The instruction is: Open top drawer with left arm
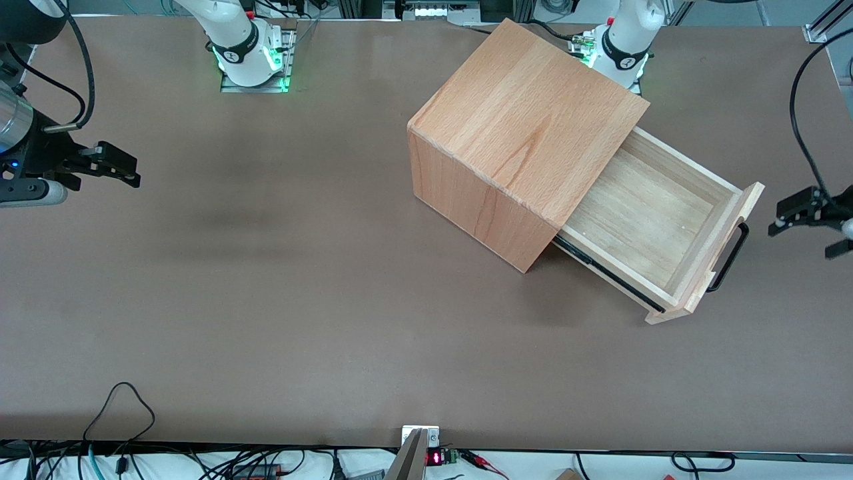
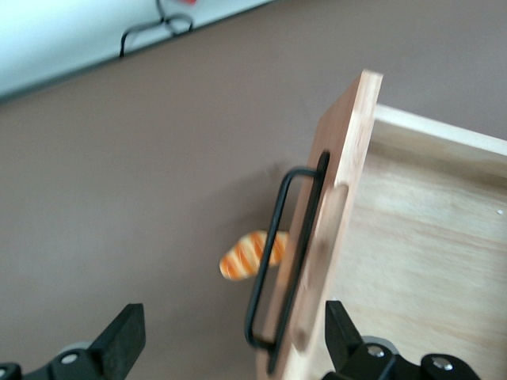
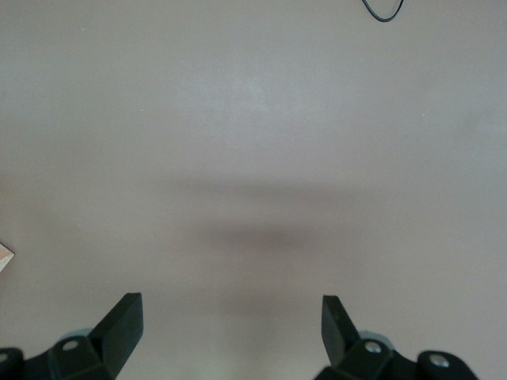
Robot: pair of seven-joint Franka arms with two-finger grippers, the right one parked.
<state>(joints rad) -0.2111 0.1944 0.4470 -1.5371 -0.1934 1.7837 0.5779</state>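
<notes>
Just beside my spread-fingered gripper point(image 1: 803, 223), clear of its handle point(image 1: 728, 257), the top drawer point(image 1: 656, 223) is sitting pulled out; I'm gripping nothing.

**Your brown table, and what sits on it**

You have a matte brown table point(image 1: 266, 300) carrying a wooden cabinet point(image 1: 520, 133) toward the working arm's end, turned at an angle to the table's edges. Its top drawer point(image 1: 640, 213) is pulled out above the surface, black bar handle point(image 1: 730, 257) facing that same end. In the left wrist view you can see a small orange-and-white striped object point(image 2: 249, 255) on the table just beside the handle; what it is you cannot tell. The left arm's gripper point(image 1: 810, 223) hangs with fingers spread, apart from the handle, touching nothing.
</notes>
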